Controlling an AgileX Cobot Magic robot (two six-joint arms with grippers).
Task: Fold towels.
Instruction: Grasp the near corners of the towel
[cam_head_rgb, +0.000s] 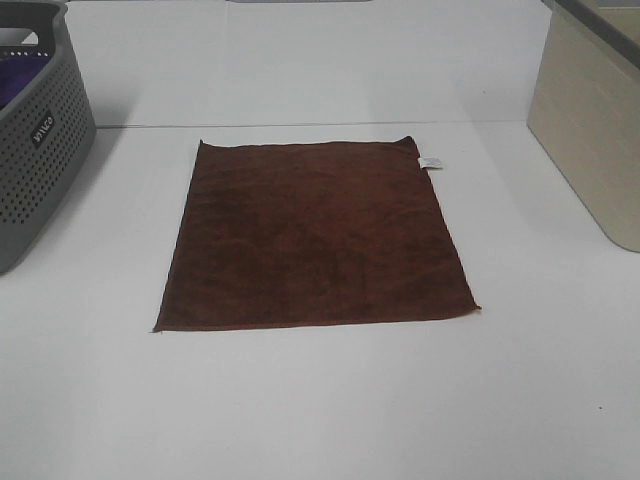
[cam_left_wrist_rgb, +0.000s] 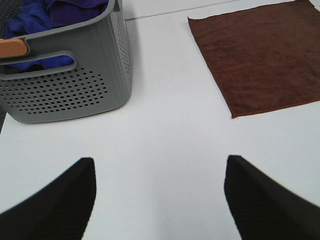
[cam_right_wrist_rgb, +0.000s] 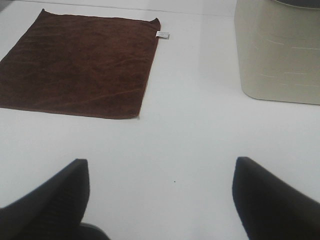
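A dark brown towel (cam_head_rgb: 315, 235) lies flat and unfolded on the middle of the white table, with a small white label (cam_head_rgb: 430, 162) at its far right corner. It also shows in the left wrist view (cam_left_wrist_rgb: 260, 55) and in the right wrist view (cam_right_wrist_rgb: 82, 65). Neither arm appears in the exterior high view. My left gripper (cam_left_wrist_rgb: 159, 195) is open and empty over bare table, to the left of the towel and apart from it. My right gripper (cam_right_wrist_rgb: 161, 197) is open and empty over bare table, to the right of the towel.
A grey perforated basket (cam_head_rgb: 40, 130) stands at the table's left edge; the left wrist view shows blue and purple cloths (cam_left_wrist_rgb: 45, 15) inside it. A beige bin (cam_head_rgb: 590, 130) stands at the right, also in the right wrist view (cam_right_wrist_rgb: 277, 55).
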